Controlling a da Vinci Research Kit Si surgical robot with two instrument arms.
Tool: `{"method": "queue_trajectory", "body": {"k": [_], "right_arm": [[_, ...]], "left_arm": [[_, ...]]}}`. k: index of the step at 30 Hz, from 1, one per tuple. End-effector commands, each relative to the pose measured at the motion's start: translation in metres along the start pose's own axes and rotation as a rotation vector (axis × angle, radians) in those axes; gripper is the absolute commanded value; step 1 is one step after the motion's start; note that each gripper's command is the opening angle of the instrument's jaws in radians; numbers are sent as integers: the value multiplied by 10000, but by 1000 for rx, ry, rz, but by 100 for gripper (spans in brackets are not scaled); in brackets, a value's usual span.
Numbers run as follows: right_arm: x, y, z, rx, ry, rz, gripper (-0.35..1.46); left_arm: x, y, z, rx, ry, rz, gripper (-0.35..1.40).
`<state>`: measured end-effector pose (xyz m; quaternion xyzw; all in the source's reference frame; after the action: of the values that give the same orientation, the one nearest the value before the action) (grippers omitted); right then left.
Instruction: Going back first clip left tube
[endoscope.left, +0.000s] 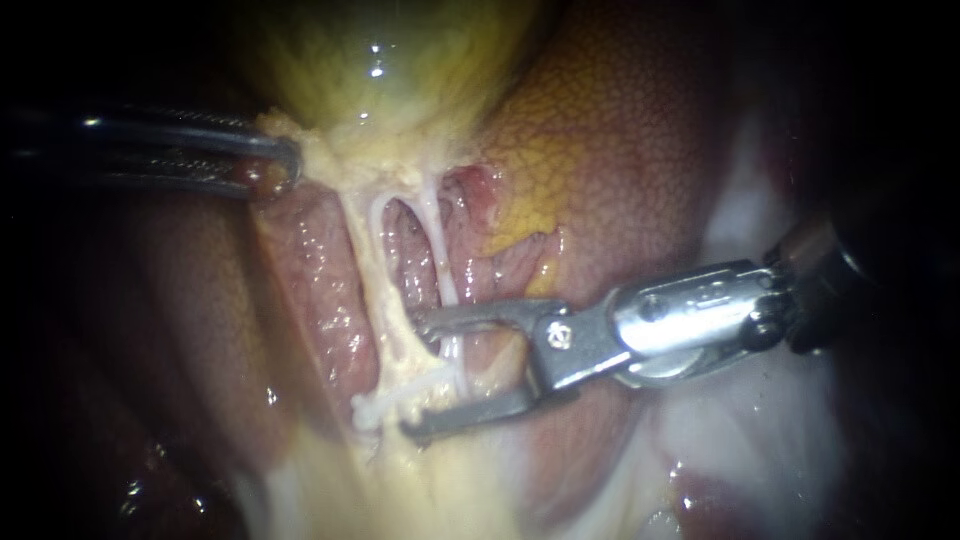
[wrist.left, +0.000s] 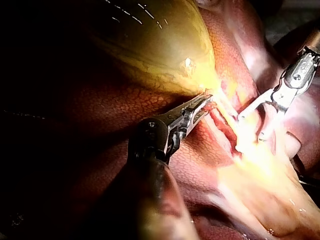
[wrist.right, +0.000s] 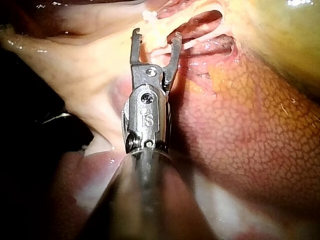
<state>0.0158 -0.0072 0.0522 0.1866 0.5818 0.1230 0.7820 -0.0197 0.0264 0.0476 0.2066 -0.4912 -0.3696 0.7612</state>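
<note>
Two jaws stand wide apart at the tip of our right instrument (endoscope.left: 428, 372). They are released and grip nothing, just right of centre in the endoscope view, and the shaft runs off to the right edge. The right tube (endoscope.left: 441, 255), a thin pale strand, runs down into the gap between them, and their tips reach past it to the left tube. We cannot tell whether either jaw touches it.

Just left of it lies the left tube (endoscope.left: 376, 232), a second whitish strand, thin and glistening. It descends from the neck of the gallbladder (endoscope.left: 400, 60) along a band of cream tissue (endoscope.left: 375, 300) toward the lower centre. Across its lower end, beside the lower jaw's tip, sits a white knobbly piece (endoscope.left: 388, 402). We cannot tell whether that is a clip. Around the two tubes the bed (endoscope.left: 320, 290) is raw, red and wet.

At the upper left, our left instrument (endoscope.left: 288, 165) has its jaws clenched on the frayed cream edge of the gallbladder's neck. The left wrist view shows that hold too, with the jaws closed on pale tissue just under the gallbladder. The other instrument's open jaws are ahead of them and apart.

The gallbladder, yellow-green and shiny, fills the upper centre. The liver (endoscope.left: 620, 150), mottled orange to red, lies at the upper right. In the right wrist view a pale strand crosses the gap between the open jaws, and the liver lies beside the shaft.
</note>
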Motion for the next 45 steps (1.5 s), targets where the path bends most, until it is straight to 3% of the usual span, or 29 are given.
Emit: {"method": "queue_trajectory", "body": {"k": [1,10,27,33,39,45], "right_arm": [[7,-1,-12,-4,-2,-12,50],[41,-2,-83,-42,-15,-57,50],[42,7,-103,-70,-25,-58,50],[42,7,-106,-69,-25,-57,50],[40,9,-110,-68,-25,-58,50],[38,11,-113,-68,-25,-58,50]], "left_arm": [[0,0,0,1,0,0,-35],[0,1,0,2,0,1,-35],[3,1,5,-1,-1,2,-35],[10,6,23,-9,-5,7,-35],[22,18,53,-9,-10,16,-35],[36,23,76,1,7,13,-35]]}}
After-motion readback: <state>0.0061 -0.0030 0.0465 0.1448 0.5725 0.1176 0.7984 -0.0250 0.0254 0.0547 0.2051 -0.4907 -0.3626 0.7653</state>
